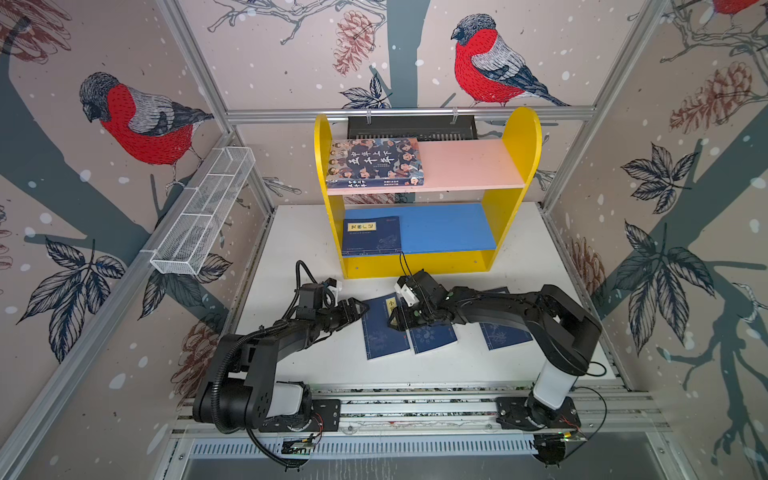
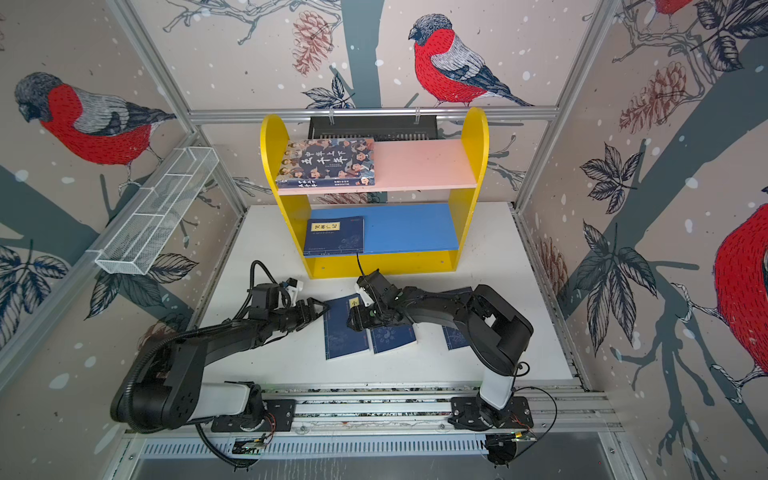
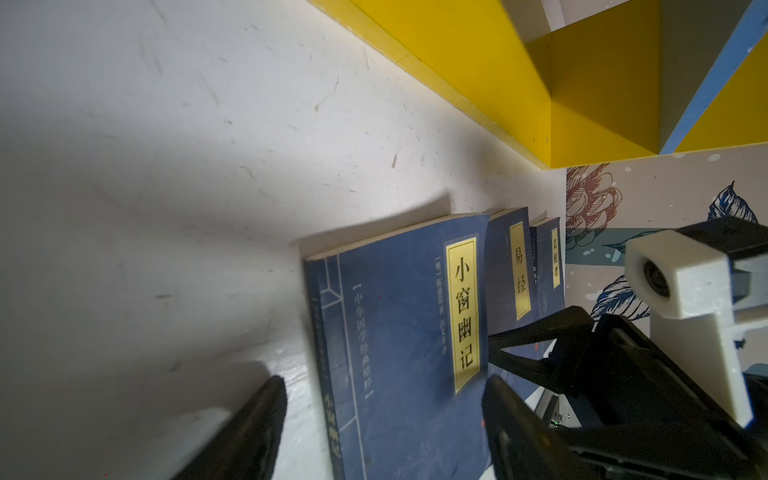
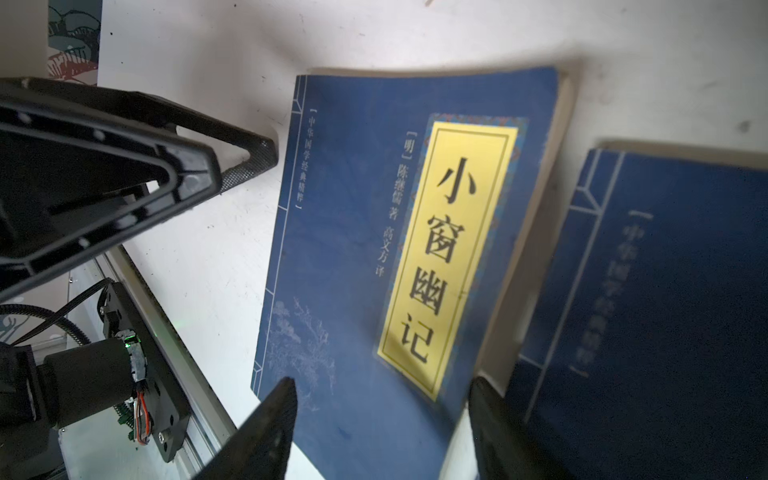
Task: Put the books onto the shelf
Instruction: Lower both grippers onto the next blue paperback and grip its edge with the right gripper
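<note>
The yellow-sided shelf stands at the back in both top views. A thick illustrated book lies on its pink board and a navy book on its blue board. Three navy books lie on the white table. The leftmost book sits between both grippers. My left gripper is open at its spine side. My right gripper is open over its label side, one finger beside the middle book. My right arm partly hides the third book.
A white wire basket hangs on the left wall. A black vented tray sits behind the shelf. The right half of the pink board and of the blue board is bare. The arm bases stand on the front rail.
</note>
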`<state>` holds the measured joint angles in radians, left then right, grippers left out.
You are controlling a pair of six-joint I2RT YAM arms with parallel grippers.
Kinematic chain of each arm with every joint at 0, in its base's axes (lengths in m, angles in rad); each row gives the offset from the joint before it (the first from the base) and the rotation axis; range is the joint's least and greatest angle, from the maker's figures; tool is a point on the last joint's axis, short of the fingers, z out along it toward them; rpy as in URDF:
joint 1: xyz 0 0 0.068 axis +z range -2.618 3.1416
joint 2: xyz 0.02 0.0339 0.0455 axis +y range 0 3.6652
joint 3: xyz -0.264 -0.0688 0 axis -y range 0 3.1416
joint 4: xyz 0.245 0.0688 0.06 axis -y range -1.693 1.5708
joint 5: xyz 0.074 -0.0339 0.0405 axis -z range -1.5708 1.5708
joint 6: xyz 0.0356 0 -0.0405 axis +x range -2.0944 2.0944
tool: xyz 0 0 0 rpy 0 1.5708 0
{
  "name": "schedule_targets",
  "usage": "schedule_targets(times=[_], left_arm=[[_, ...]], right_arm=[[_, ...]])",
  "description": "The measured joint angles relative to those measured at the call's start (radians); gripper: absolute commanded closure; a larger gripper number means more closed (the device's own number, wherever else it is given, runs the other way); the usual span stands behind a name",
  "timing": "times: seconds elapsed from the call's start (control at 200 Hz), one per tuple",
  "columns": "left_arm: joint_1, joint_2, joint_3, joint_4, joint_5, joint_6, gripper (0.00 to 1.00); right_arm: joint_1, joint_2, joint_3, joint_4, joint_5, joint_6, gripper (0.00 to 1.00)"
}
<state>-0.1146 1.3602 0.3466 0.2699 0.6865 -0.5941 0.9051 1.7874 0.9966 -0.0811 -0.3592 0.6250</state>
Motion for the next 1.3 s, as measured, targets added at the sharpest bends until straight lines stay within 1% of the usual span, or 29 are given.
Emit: schedule_targets(times=[0.26,0.425,0.55,0.68,0.76,0.9,1.1,1.16,1.215,1.295], left_arm=[[0.000,-0.006,-0.011,0.011,-0.002,0.008,0.24],[0.000,0.002,-0.042,0.063,0.047,-0.003,0.29],[0.000,0.008,-0.050,0.082,0.058,-0.009,0.30],[0.000,0.013,-0.059,0.107,0.067,-0.012,0.35],[0.000,0.014,-0.064,0.115,0.067,-0.013,0.36],[0.000,0.012,-0.065,0.120,0.070,-0.028,0.36],[0.000,0.002,-0.064,0.099,0.069,-0.031,0.36],[0.000,0.002,-0.064,0.093,0.072,-0.031,0.35],[0.000,0.001,-0.064,0.092,0.073,-0.033,0.35],[0.000,0.000,-0.064,0.092,0.074,-0.035,0.35]], right_arm=[[-0.003,0.040,0.013,-0.003,-0.010,0.001,0.34],[-0.013,0.045,-0.004,0.045,-0.022,0.026,0.35],[-0.028,0.061,-0.020,0.112,-0.068,0.034,0.37],[-0.039,0.075,-0.036,0.174,-0.107,0.053,0.41],[-0.048,0.078,-0.051,0.210,-0.127,0.060,0.45],[-0.061,0.078,-0.082,0.261,-0.154,0.083,0.57],[-0.071,0.072,-0.109,0.265,-0.179,0.106,0.78],[-0.071,0.071,-0.114,0.260,-0.186,0.108,0.81],[-0.073,0.069,-0.116,0.259,-0.194,0.108,0.88],[-0.076,0.064,-0.119,0.269,-0.213,0.109,0.93]])
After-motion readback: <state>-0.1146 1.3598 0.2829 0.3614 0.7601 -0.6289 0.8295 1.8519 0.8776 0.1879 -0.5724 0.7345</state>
